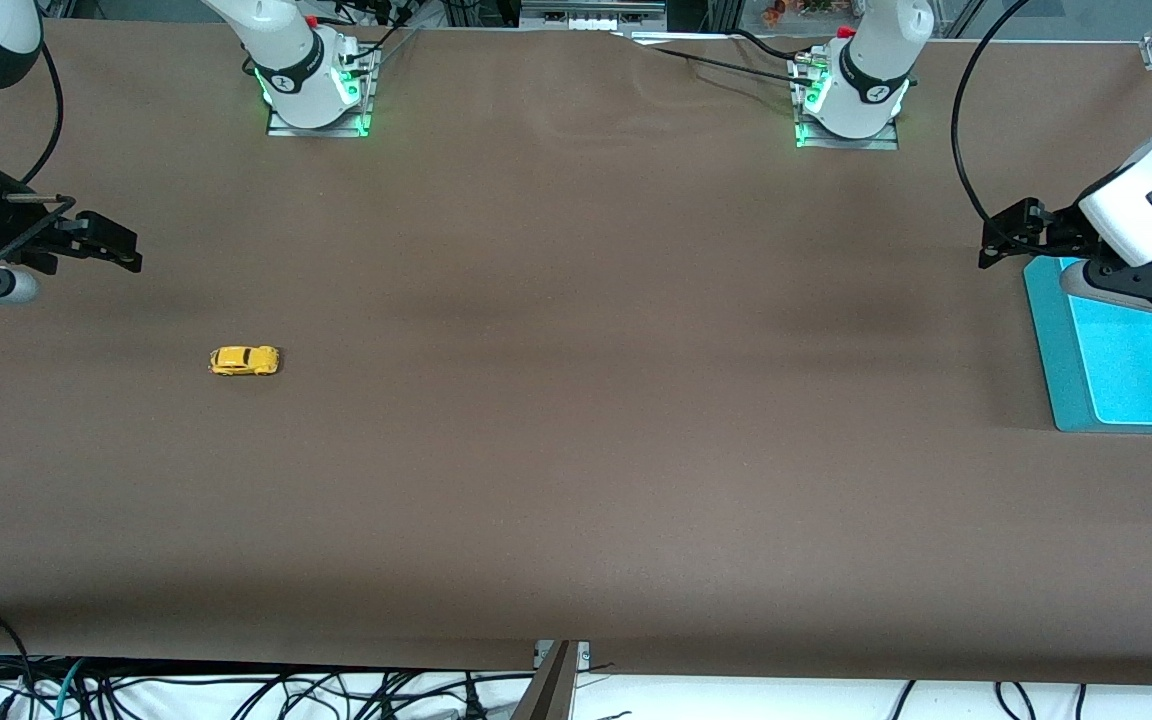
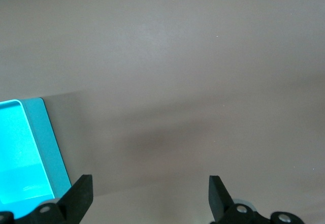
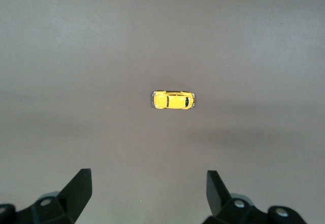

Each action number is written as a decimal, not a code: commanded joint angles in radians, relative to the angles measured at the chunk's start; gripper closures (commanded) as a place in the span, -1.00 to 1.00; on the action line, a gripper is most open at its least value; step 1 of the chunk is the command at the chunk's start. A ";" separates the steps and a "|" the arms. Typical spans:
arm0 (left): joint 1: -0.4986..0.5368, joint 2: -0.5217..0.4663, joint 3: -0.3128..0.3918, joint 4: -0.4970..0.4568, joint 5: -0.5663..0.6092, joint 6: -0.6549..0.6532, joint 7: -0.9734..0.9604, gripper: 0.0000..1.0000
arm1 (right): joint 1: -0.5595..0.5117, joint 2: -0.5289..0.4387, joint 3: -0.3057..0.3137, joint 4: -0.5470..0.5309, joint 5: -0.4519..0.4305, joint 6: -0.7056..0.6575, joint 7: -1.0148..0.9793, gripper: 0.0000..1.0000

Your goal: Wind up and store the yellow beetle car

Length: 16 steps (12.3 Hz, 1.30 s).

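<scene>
The yellow beetle car (image 1: pixel 244 360) sits upright on the brown table toward the right arm's end. It also shows in the right wrist view (image 3: pixel 173 100), between and ahead of the open fingers. My right gripper (image 1: pixel 114 245) is open and empty, up in the air near the table's end, apart from the car. My left gripper (image 1: pixel 1004 238) is open and empty, hovering by the edge of the teal tray (image 1: pixel 1046 330). In the left wrist view the left gripper (image 2: pixel 150 193) has only bare table between its fingers.
The teal tray's rim (image 2: pixel 50 137) shows in the left wrist view, with a bright cyan inside. The arm bases (image 1: pixel 316 80) stand along the table's back edge. Cables hang below the table's front edge.
</scene>
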 commanded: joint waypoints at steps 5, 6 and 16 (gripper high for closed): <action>-0.001 0.013 0.004 0.030 -0.020 -0.016 -0.007 -1.00 | -0.014 0.010 0.004 0.028 0.011 -0.013 -0.006 -1.00; -0.001 0.013 0.004 0.029 -0.020 -0.016 -0.007 -1.00 | -0.014 0.010 0.004 0.028 0.013 -0.012 -0.006 -1.00; 0.007 0.013 0.004 0.030 -0.020 -0.016 0.002 -1.00 | 0.006 0.063 0.013 0.025 0.017 -0.062 -0.003 -1.00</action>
